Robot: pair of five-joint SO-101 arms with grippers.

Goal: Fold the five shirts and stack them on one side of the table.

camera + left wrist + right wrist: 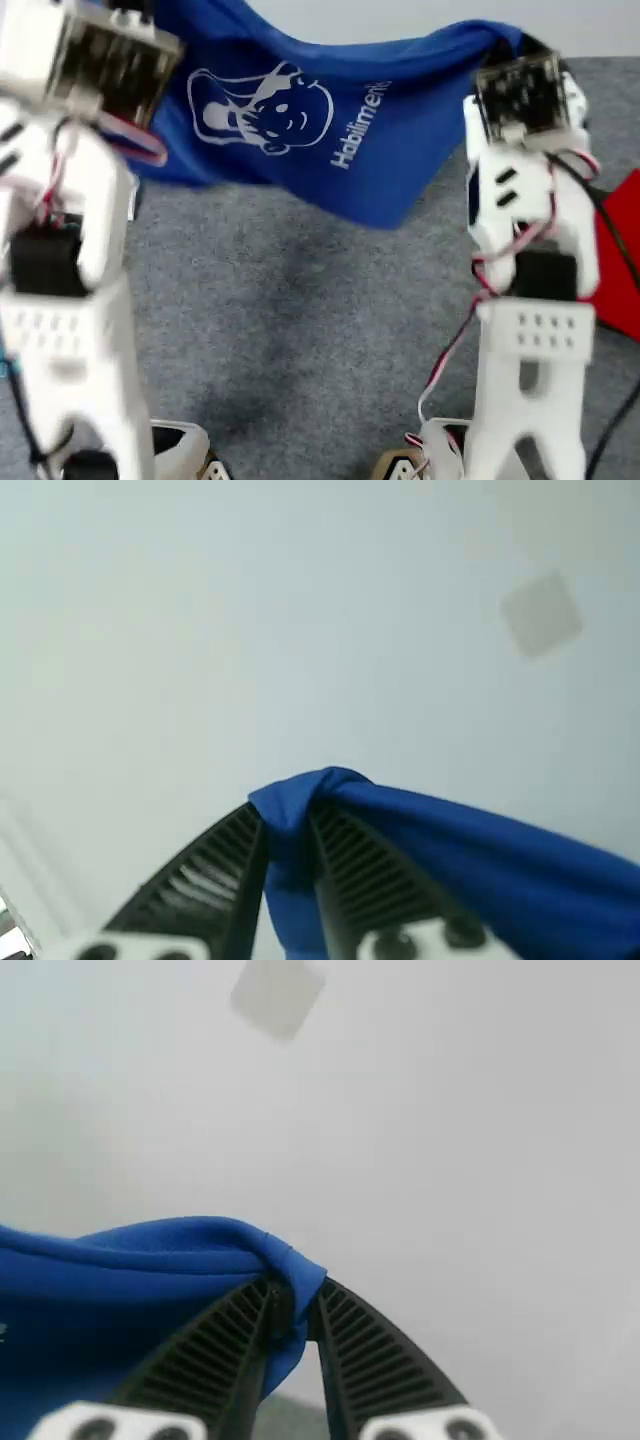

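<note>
1. The blue shirt (330, 130) hangs above the grey worktop (300, 330), spread between the two arms. Its white printed figure faces the high camera. Whether its sagging lower edge touches the worktop cannot be told.
2. The left gripper (290, 850) is pressed together on a bunched fold at one end of the shirt. The right gripper (295, 1320) pinches a similar fold at the opposite end.
3. Holding it by two ends above the worktop probably lets the cloth hang open and flat. That would let it be laid down square for the first fold, so the folding looks barely begun.
4. Count: one blue shirt aloft and two grippers, both on it. One piece of red cloth (620, 270) lies at the worktop's right edge, likely another shirt.
</note>
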